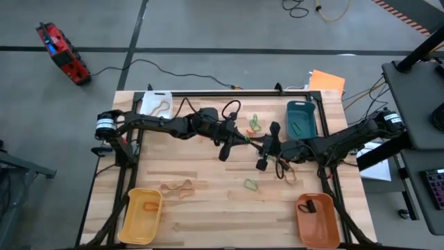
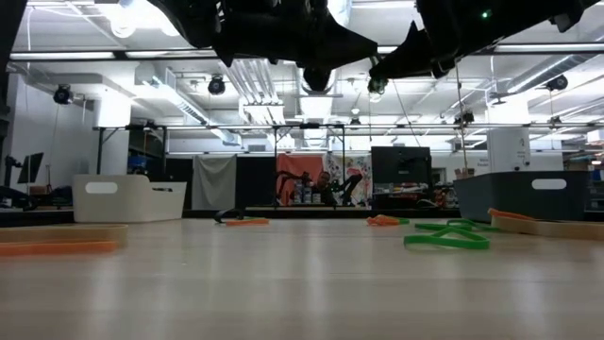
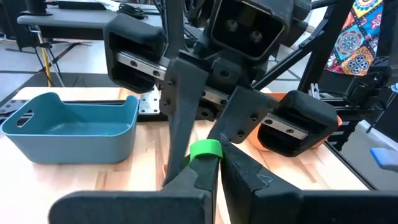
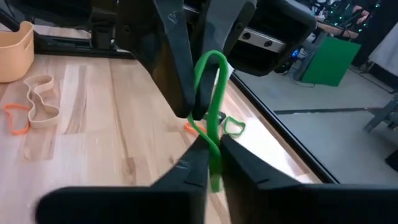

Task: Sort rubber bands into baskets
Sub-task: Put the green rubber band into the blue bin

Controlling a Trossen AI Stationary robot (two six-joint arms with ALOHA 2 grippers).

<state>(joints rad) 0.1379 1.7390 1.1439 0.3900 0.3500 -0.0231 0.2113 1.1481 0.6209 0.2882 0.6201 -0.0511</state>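
Both grippers raised mid-table, tips meeting. Left gripper [image 3: 214, 163] closed, pinching green rubber band [image 4: 211, 106] at its fingertips. Right gripper [image 4: 213, 163] likewise clamped on same band, loop standing up between its fingers. Teal basket [image 3: 68, 127] beyond left fingers; orange band [image 4: 17, 119] and tan band [image 4: 38, 99] on table off to one side of right fingers.

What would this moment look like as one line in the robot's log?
stage: handover mid-table | left gripper: shut on green band | right gripper: shut on same band | teal basket: not reached
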